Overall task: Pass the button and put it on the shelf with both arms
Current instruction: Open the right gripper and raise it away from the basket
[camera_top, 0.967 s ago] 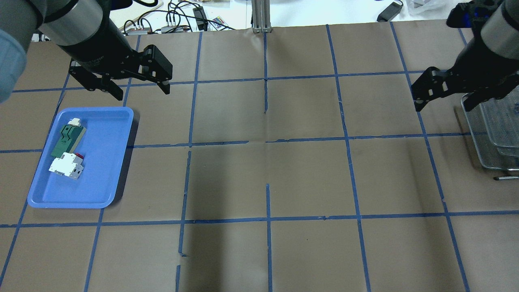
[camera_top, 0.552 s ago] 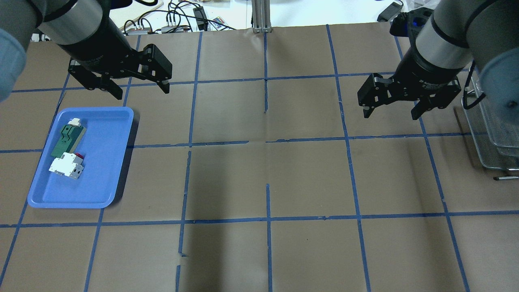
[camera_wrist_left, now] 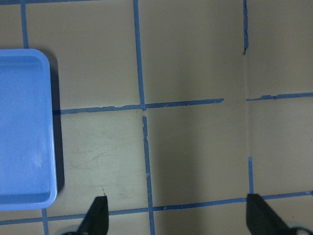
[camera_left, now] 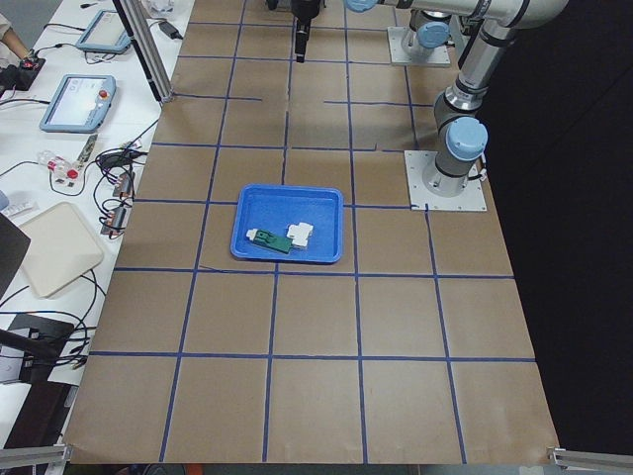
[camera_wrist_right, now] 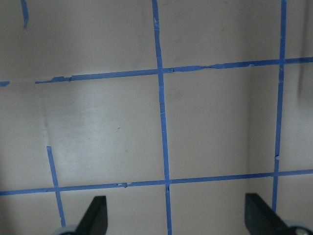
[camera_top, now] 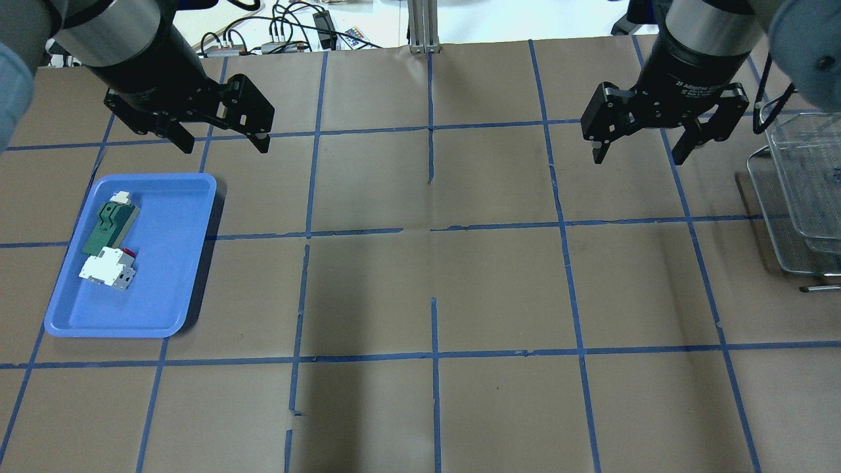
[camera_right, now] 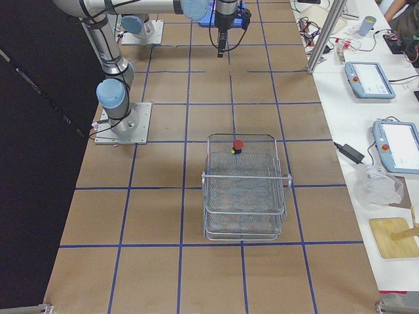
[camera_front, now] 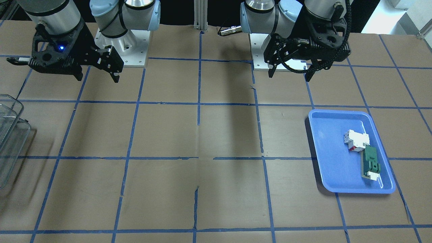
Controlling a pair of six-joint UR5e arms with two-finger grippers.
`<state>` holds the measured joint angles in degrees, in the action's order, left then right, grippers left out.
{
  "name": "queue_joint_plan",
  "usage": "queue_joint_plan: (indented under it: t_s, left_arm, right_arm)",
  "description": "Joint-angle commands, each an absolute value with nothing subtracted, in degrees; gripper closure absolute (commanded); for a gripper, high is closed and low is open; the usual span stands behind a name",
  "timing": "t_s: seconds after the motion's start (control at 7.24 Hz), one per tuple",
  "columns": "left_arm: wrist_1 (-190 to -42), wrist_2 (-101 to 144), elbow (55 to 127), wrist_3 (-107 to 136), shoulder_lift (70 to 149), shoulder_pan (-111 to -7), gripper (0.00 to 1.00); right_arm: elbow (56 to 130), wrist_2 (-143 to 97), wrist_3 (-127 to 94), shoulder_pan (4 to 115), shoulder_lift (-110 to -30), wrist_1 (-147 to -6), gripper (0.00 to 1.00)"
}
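Note:
The button (camera_right: 237,146), with its red cap, stands on the top tier of the wire shelf (camera_right: 245,176), seen in the exterior right view. The shelf also shows at the right edge of the overhead view (camera_top: 765,210) and at the left edge of the front-facing view (camera_front: 20,108). My right gripper (camera_top: 637,157) (camera_front: 98,78) (camera_wrist_right: 176,220) is open and empty, above the table and left of the shelf. My left gripper (camera_top: 221,146) (camera_front: 289,76) (camera_wrist_left: 178,220) is open and empty, beyond the blue tray's back corner.
A blue tray (camera_top: 164,276) (camera_front: 330,152) (camera_left: 262,213) (camera_wrist_left: 24,122) holds a white block switch (camera_top: 105,268) and a green flat part (camera_top: 108,226). The table is brown paper with a blue tape grid. Cables lie beyond its far edge.
My right gripper has swung away from the shelf to the left and turned, empty and open. My left gripper has shifted only slightly.

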<state>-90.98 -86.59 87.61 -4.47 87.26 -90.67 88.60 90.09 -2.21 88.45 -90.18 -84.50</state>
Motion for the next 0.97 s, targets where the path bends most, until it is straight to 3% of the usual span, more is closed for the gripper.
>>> queue_joint_plan:
  t_s: [0.0,0.83]
  left_arm:
    - [-92.10,-86.75,87.63,-4.75,87.01,-90.70,0.00]
    - [-92.46,-86.66,87.63,-4.75,86.92,-90.70,0.00]
  right_arm:
    - [88.42,91.23,-2.28,88.42,-90.26,-84.20,0.00]
    - [88.51,90.44,-2.29,88.51,-91.23,-84.55,0.00]
